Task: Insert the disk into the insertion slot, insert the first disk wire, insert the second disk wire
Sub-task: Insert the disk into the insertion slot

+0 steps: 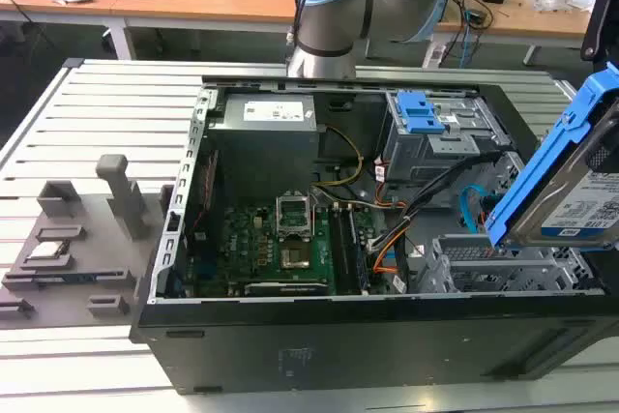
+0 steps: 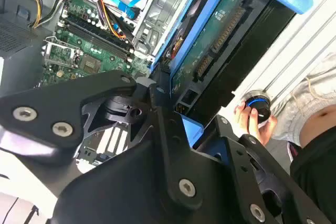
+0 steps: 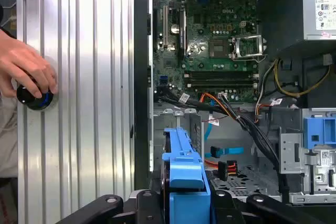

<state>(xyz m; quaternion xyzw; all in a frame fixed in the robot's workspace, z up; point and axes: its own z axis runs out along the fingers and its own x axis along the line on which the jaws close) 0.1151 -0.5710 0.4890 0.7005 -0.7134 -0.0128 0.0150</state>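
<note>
- Silver hard drive (image 1: 578,186) in bright blue plastic frame, tilted above the grey perforated drive cage (image 1: 488,266).
- Black gripper (image 3: 185,209) clenched on its frame.
- Arm base (image 1: 329,7) behind the open case (image 1: 387,336).

An open black computer case (image 1: 338,345) is recorded on the ribbed metal desk (image 1: 97,108). A green motherboard (image 1: 261,239), a grey power supply (image 1: 266,142) and a tall grey cage (image 1: 445,147) with a blue latch (image 1: 421,111) are housed inside. A grey fixture plate (image 1: 68,258) is laid beside it.
</note>
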